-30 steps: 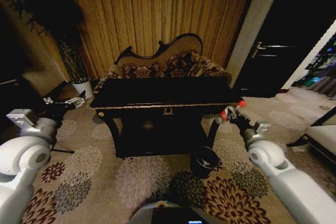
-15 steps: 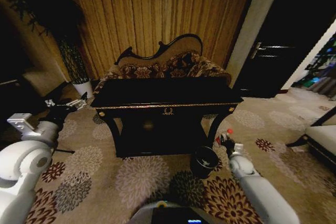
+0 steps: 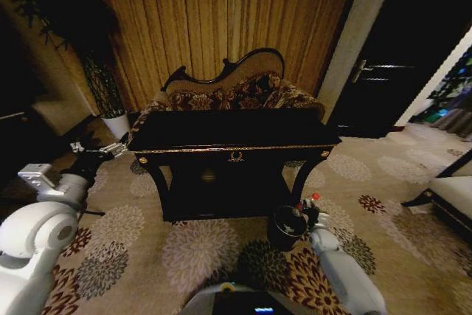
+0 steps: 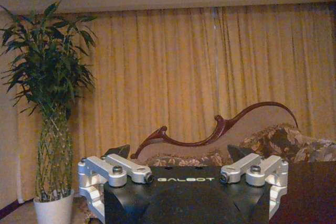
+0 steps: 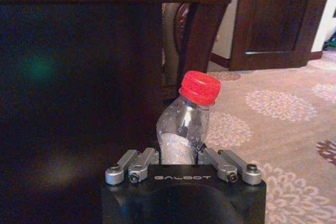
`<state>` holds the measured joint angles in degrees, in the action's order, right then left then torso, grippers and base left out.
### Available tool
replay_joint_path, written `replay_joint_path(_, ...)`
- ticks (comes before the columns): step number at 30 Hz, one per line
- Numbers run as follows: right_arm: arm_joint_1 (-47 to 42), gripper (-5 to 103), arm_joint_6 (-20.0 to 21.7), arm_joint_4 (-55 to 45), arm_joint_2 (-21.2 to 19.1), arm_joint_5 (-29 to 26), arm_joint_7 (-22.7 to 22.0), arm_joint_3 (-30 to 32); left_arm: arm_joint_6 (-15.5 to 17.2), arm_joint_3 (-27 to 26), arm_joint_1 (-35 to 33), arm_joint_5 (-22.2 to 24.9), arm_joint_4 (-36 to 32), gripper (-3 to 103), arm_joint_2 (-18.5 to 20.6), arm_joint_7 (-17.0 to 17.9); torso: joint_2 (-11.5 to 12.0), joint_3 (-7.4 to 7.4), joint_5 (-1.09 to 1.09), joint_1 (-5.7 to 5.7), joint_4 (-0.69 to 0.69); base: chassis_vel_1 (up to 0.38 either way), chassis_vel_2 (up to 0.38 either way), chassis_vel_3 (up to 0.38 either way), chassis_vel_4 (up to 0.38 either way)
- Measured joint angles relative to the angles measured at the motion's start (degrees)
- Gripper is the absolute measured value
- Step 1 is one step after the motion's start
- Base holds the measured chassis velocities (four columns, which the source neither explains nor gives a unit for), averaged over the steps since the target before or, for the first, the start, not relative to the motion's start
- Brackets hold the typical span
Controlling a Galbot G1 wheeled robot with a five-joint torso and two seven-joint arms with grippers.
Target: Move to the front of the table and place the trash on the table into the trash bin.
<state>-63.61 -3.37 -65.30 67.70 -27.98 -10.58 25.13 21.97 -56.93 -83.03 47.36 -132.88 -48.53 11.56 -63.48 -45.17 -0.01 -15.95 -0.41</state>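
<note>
Two arms flank the scene, described from left to right. At far left stands a tall plant in a white pot. Just inside it, the left gripper hangs level with the left end of the table, apart from it; in the left wrist view its fingers are spread wide and hold nothing, with the curtain and the carved back of the sofa beyond. At centre, the black table with gold trim stands on the flowered carpet, the sofa directly behind it. Right of centre, the round trash bin sits on the carpet by the table's front right leg. The right gripper is low, just beside the bin's right rim, clamped around a clear plastic bottle with a red cap; the bottle leans slightly, cap uppermost. At far right, a dark door closes the view.
</note>
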Motion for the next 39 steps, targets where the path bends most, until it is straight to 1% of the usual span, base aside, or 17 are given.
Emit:
replay_joint_path(3,-0.2,27,0.0,-0.1,0.6,0.7,0.3,0.1,-0.2,-0.5,-0.3,0.1,-0.1,100,0.3,-0.1,0.0,0.00,0.00,0.00,0.00,0.000,0.000,0.000,0.000)
replay_joint_path(5,-0.2,24,0.0,-0.2,0.9,1.2,0.4,0.2,-0.3,-0.6,-0.4,0.1,-0.1,100,0.4,-0.1,0.0,0.00,0.00,0.00,0.00,0.000,0.000,0.000,0.000)
replay_joint_path(7,-0.2,34,-0.2,-0.3,1.1,1.8,0.4,0.4,-0.7,-0.6,-0.5,0.1,-0.1,100,0.4,-0.1,0.0,0.00,0.00,0.00,0.00,0.000,0.000,0.000,0.000)
replay_joint_path(8,-0.2,34,-0.2,-0.3,1.1,1.8,0.4,0.4,-0.7,-0.6,-0.5,0.1,-0.1,100,0.4,-0.1,0.0,0.00,0.00,0.00,0.00,0.000,0.000,0.000,0.000)
replay_joint_path(10,-0.1,44,-0.4,-0.3,1.1,2.0,0.3,0.6,-1.1,-0.6,-0.6,0.2,-0.1,100,0.6,-0.1,0.0,0.00,0.00,0.00,0.00,0.000,0.000,0.000,0.000)
replay_joint_path(11,-0.1,44,-0.4,-0.3,1.1,2.0,0.3,0.6,-1.1,-0.6,-0.6,0.2,-0.1,100,0.6,-0.1,0.0,0.00,0.00,0.00,0.00,0.000,0.000,0.000,0.000)
replay_joint_path(14,0.0,61,-0.5,-0.4,0.9,2.0,0.2,0.9,-1.3,-0.9,-0.5,0.3,-0.1,100,1.1,-0.2,0.0,0.00,0.00,0.00,0.00,0.000,0.000,0.000,0.000)
replay_joint_path(15,0.0,61,-0.5,-0.4,0.9,2.0,0.2,0.9,-1.3,-0.9,-0.5,0.3,-0.1,100,1.1,-0.2,0.0,0.00,0.00,0.00,0.00,0.000,0.000,0.000,0.000)
replay_joint_path(17,-0.1,71,-0.5,-0.7,0.8,2.0,0.2,1.0,-1.4,-1.1,-0.5,0.4,-0.1,100,1.3,-0.2,0.0,0.00,0.00,0.00,0.00,0.000,0.000,0.000,0.000)
replay_joint_path(19,-0.2,71,-0.5,-0.8,0.8,2.0,0.2,1.0,-1.4,-1.1,-0.4,0.4,-0.1,100,1.4,-0.3,0.0,0.00,0.00,0.00,0.00,0.000,0.000,0.000,0.000)
replay_joint_path(20,-0.3,83,-0.5,-1.0,0.8,2.0,0.1,1.0,-1.5,-1.1,-0.3,0.4,-0.1,100,1.5,-0.3,0.0,0.00,0.01,0.00,0.00,0.000,0.000,0.000,0.000)
replay_joint_path(21,-0.4,83,-0.5,-1.1,0.8,2.0,0.1,1.0,-1.5,-1.1,-0.3,0.4,-0.1,100,1.5,-0.3,0.0,0.00,0.00,0.00,-0.01,0.000,0.000,0.000,0.000)
replay_joint_path(22,-0.4,88,-0.5,-1.2,0.8,2.0,0.1,1.1,-1.6,-1.1,-0.3,0.5,-0.1,100,1.6,-0.3,0.0,0.00,0.00,0.00,0.00,0.000,0.000,0.000,0.000)
replay_joint_path(24,-0.4,88,-0.5,-1.3,0.8,2.0,0.1,1.1,-1.6,-1.1,-0.2,0.5,-0.1,100,1.6,-0.3,0.0,0.00,0.00,0.00,0.00,0.000,0.000,0.000,0.000)
replay_joint_path(25,-0.5,97,-0.5,-1.4,0.8,2.0,0.1,1.1,-1.6,-1.1,-0.2,0.5,0.0,100,1.7,-0.3,0.0,0.00,0.00,0.00,0.00,0.000,0.000,0.000,0.000)
replay_joint_path(29,-0.6,100,-0.5,-1.7,0.6,1.9,0.1,1.1,-1.8,-1.2,-0.3,0.5,0.2,100,1.7,-0.4,0.0,0.00,0.00,0.00,0.00,0.000,0.000,0.000,0.000)
replay_joint_path(39,-0.9,100,-0.5,-1.8,0.4,1.7,0.1,1.1,-1.8,-1.1,-0.2,0.5,0.4,100,1.9,-0.5,0.0,0.00,0.00,0.00,0.00,0.000,0.000,0.000,0.000)
